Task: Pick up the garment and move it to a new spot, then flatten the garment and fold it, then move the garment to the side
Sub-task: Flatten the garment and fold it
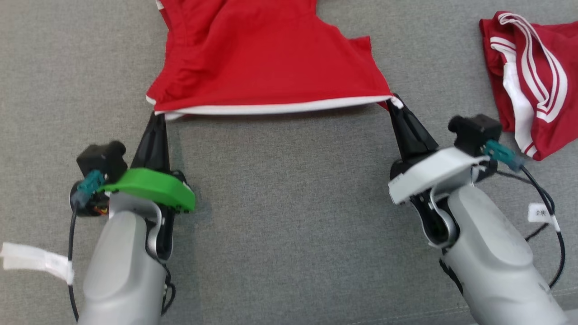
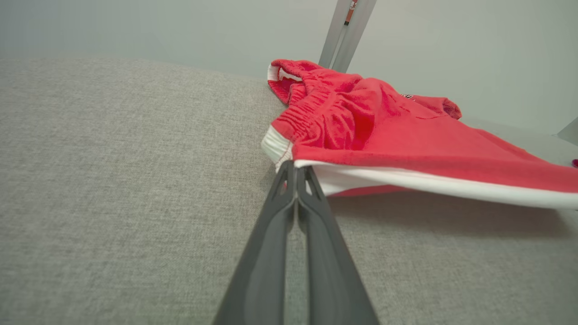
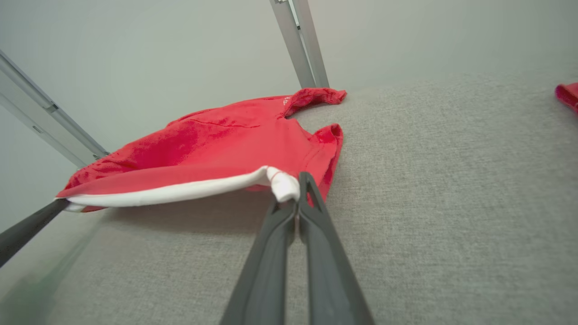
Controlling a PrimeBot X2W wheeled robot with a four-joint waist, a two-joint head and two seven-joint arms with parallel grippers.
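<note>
A red garment [image 1: 266, 58] with a white hem lies on the grey fabric surface [image 1: 289, 216], its far part running off the head view's top. My left gripper [image 1: 158, 115] is shut on the hem's left corner, and my right gripper [image 1: 393, 100] is shut on the right corner. The hem is stretched between them and lifted slightly off the surface. In the left wrist view the closed fingers [image 2: 295, 169] pinch the white edge of the garment [image 2: 384, 135]. In the right wrist view my right gripper [image 3: 293, 187] clamps a bunched white corner of the garment [image 3: 226, 144].
A second red garment [image 1: 533, 76] with white stripes lies folded at the right. Metal frame posts [image 3: 300, 40] stand beyond the far edge of the surface. The other arm's dark finger [image 3: 27, 230] enters the right wrist view at the left. Bare grey fabric spreads between my arms.
</note>
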